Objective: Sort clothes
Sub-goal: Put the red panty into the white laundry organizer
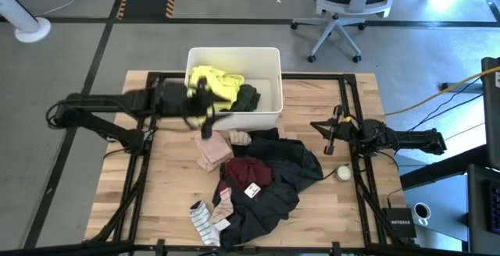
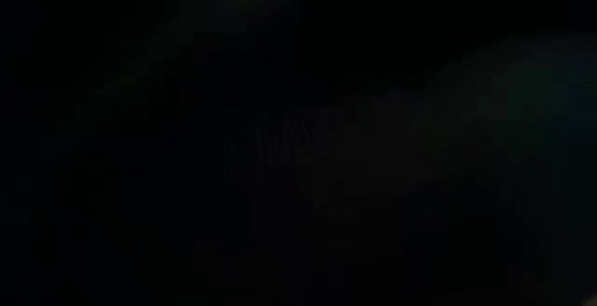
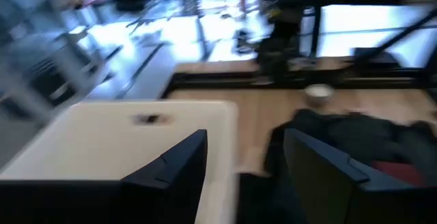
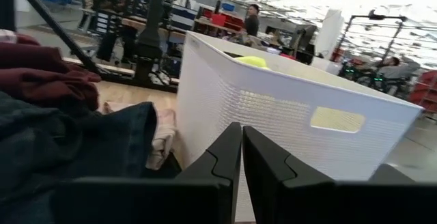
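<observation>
Where wood shows, crumpled soft clothes, perforated rectangular white bin.

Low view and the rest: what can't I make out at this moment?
- Low view: all dark, something covers the lens; nothing readable.
- High view: the left gripper is motion-smeared by the white bin's front wall; contact with the neon yellow garment can't be judged.
- Left wrist view: blurred; the small white ball is only a smudge.
- High view: the black garment hides whatever lies beneath it.
- Right wrist view: the bin wall hides most of its contents.
</observation>
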Robot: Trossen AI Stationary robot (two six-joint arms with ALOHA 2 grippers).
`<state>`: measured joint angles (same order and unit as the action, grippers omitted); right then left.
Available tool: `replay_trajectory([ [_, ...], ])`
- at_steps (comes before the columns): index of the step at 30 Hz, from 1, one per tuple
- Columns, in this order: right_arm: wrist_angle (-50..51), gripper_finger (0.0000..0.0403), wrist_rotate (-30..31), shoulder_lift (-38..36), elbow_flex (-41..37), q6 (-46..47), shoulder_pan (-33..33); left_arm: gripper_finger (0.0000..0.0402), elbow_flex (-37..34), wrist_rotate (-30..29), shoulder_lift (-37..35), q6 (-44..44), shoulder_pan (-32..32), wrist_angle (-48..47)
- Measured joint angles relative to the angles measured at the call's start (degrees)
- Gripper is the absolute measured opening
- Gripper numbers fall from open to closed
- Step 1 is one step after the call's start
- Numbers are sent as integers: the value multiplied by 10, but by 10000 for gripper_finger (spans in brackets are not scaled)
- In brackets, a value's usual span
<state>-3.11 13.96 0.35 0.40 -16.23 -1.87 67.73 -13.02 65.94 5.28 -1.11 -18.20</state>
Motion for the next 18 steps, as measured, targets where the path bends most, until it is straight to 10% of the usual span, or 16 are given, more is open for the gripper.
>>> replay_trajectory([
  [18, -219, 33, -50, 124, 2, -8, -47, 187, -59, -1, -2, -60, -103, -20],
])
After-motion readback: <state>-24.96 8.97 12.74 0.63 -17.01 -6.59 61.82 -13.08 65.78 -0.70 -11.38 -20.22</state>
